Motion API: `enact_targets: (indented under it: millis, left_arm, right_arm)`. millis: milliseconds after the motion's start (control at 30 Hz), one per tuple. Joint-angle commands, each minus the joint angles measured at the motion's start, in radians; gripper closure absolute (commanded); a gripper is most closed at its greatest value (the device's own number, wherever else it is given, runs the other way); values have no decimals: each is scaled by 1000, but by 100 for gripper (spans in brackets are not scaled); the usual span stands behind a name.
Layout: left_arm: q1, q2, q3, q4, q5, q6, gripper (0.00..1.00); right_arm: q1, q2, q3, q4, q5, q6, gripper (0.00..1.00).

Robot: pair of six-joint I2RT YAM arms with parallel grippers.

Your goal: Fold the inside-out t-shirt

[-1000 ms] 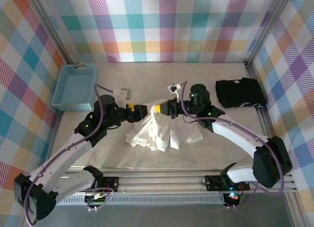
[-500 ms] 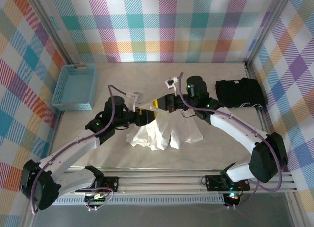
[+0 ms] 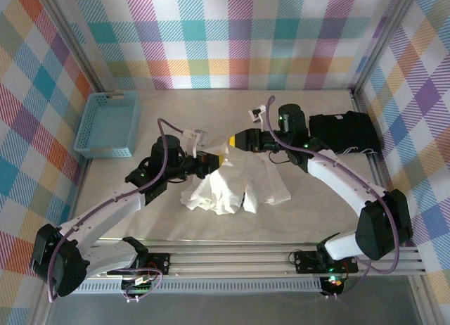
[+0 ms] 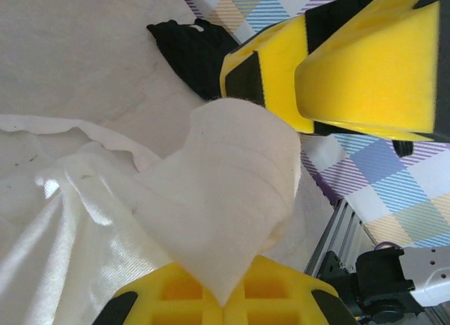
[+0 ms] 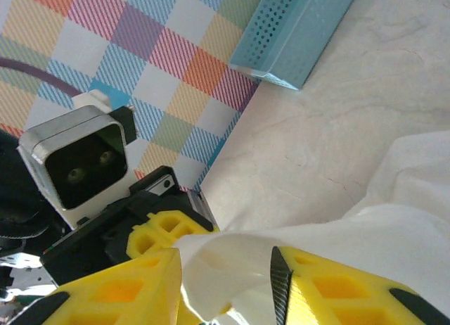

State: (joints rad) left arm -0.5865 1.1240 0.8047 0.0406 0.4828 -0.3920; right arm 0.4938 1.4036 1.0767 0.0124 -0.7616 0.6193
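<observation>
While the left gripper (image 3: 214, 160) is clamped on a bunched peak of the inside-out t-shirt (image 3: 232, 188), the right gripper (image 3: 235, 138) has its jaws apart, with fabric loose between them. The shirt is crumpled on the table (image 3: 316, 212), well right of the blue basket (image 3: 109, 124). The black garment (image 3: 344, 131) is farther right of the basket.

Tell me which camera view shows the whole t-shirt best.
The top external view: the t-shirt lies bunched on the table, most of its outline visible. The left wrist view gives one pinched fold close up; the right wrist view, a white edge between yellow fingers.
</observation>
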Motion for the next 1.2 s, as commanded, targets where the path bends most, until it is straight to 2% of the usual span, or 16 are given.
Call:
enact_targets:
  millis: [0,200,367,467,767,900,1167]
  left_arm:
    - [20,-26,-13,15,30,18,100]
    - [43,-30,-10,26,69,-14,100]
    - [45,-28,-12,13,60,-15,100]
    - [45,-28,-12,13,56,-18,100]
    - [45,-36,8,-14,53,-42,100]
    - [46,-30,31,-50,34,-77,100]
    - [46,-4,53,-67,44,-111,100]
  right_arm:
    - [-10,-34,-3,-33,-32,-23,59]
    - [-65,-60,-29,-83,-31,11,52]
    - [-117,-26,-50,-42,-69,258,42]
    - [-116,-10,-56,-23,-63,319,38]
    - [-110,-2,-19,-252,172,153,33]
    - [-89,-6,-13,-293,198,95,28]
    - [35,21,86,-480,422,-42,24]
